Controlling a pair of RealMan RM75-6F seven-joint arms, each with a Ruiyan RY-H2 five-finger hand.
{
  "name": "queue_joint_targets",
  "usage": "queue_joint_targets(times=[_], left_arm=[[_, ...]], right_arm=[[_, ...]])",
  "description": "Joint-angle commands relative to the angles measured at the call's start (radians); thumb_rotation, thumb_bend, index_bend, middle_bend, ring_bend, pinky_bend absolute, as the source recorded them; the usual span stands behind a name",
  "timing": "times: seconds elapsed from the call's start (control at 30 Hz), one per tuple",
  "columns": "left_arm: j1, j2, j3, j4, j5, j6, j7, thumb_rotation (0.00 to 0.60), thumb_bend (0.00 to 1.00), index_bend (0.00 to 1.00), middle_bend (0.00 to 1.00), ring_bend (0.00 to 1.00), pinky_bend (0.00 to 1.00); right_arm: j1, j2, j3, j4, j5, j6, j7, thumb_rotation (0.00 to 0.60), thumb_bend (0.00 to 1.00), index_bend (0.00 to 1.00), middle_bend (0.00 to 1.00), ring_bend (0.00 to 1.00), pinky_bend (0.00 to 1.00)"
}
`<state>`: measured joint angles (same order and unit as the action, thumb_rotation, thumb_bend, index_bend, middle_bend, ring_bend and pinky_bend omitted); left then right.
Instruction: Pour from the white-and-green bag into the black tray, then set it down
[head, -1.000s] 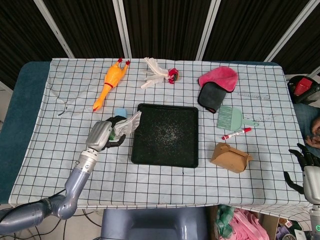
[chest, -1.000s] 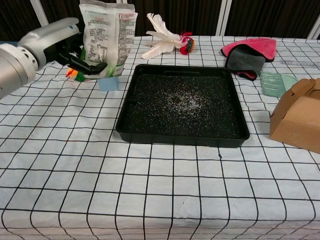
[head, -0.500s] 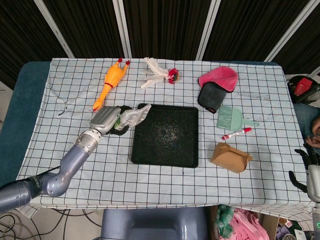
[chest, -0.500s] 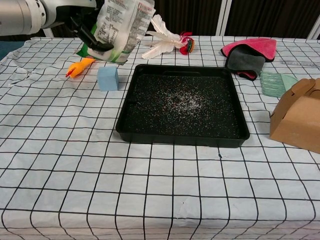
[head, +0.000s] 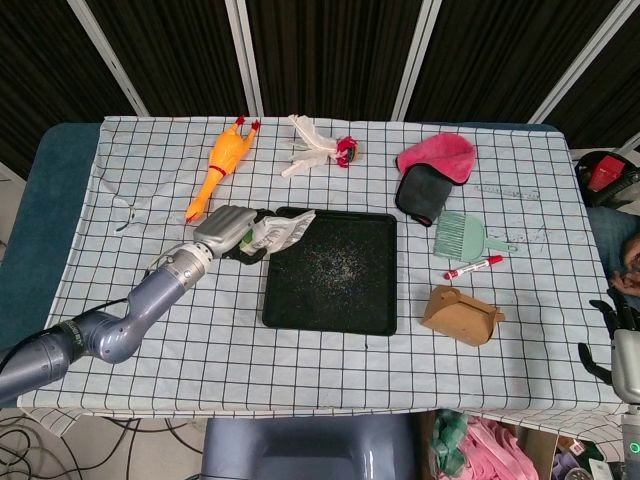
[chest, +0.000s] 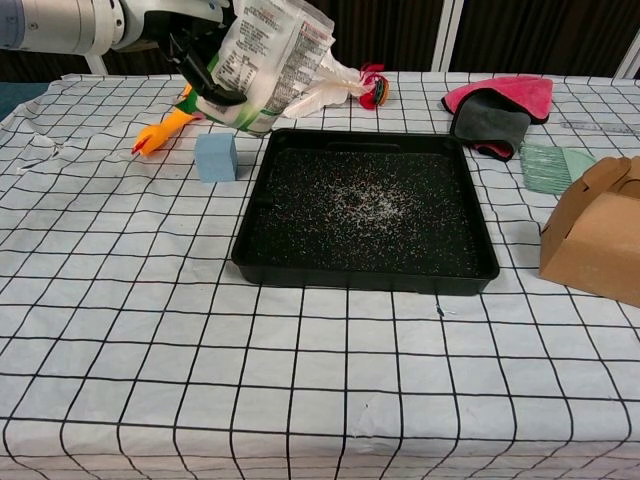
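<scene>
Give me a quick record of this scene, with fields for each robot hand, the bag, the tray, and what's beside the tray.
left robot hand: grips the bag, raised off the table
right robot hand: at the table's right edge, holding nothing
bag: tilted, top leaning over the tray's far-left corner
tray: black, flat on the cloth, fine grains scattered inside
left of tray: blue block
right of tray: cardboard box

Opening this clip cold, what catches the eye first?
The left hand holds the white-and-green bag tilted over the far-left corner of the black tray, which already has pale grains scattered in its middle. Behind them lie a yellow rubber chicken and a pink cloth.
</scene>
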<state>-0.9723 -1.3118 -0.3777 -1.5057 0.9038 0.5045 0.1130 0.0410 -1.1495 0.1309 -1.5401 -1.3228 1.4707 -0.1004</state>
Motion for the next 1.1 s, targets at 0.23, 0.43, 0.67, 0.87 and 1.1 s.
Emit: queue_joint_targets(times=[0.23, 0.43, 0.67, 0.87, 1.1], left_arm=[[-0.147, 0.058, 0.136, -0.068, -0.265, 0.034, 0.119, 0.6, 0.72, 0.42, 0.45, 0.35, 0.5], [-0.25, 0.061, 0.225, -0.051, -0.403, 0.022, 0.187, 0.6, 0.72, 0.42, 0.45, 0.36, 0.51], [-0.323, 0.061, 0.275, -0.071, -0.506, 0.043, 0.204, 0.6, 0.72, 0.42, 0.45, 0.36, 0.52], [-0.373, 0.054, 0.313, -0.079, -0.563, 0.057, 0.22, 0.6, 0.72, 0.42, 0.45, 0.36, 0.52], [-0.428, 0.042, 0.346, -0.086, -0.614, 0.073, 0.247, 0.6, 0.72, 0.43, 0.46, 0.36, 0.52]], right_arm=[[-0.001, 0.002, 0.001, 0.002, 0.0, 0.0, 0.007, 0.6, 0.29, 0.21, 0.1, 0.19, 0.23], [0.002, -0.001, 0.003, 0.01, 0.009, -0.012, 0.009, 0.6, 0.29, 0.21, 0.1, 0.19, 0.23], [0.002, 0.0, 0.006, 0.014, 0.013, -0.012, 0.014, 0.6, 0.29, 0.21, 0.1, 0.19, 0.23], [0.001, 0.001, 0.008, 0.016, 0.014, -0.012, 0.022, 0.6, 0.29, 0.21, 0.1, 0.19, 0.23], [0.002, 0.001, 0.008, 0.016, 0.013, -0.014, 0.025, 0.6, 0.29, 0.21, 0.1, 0.19, 0.23]])
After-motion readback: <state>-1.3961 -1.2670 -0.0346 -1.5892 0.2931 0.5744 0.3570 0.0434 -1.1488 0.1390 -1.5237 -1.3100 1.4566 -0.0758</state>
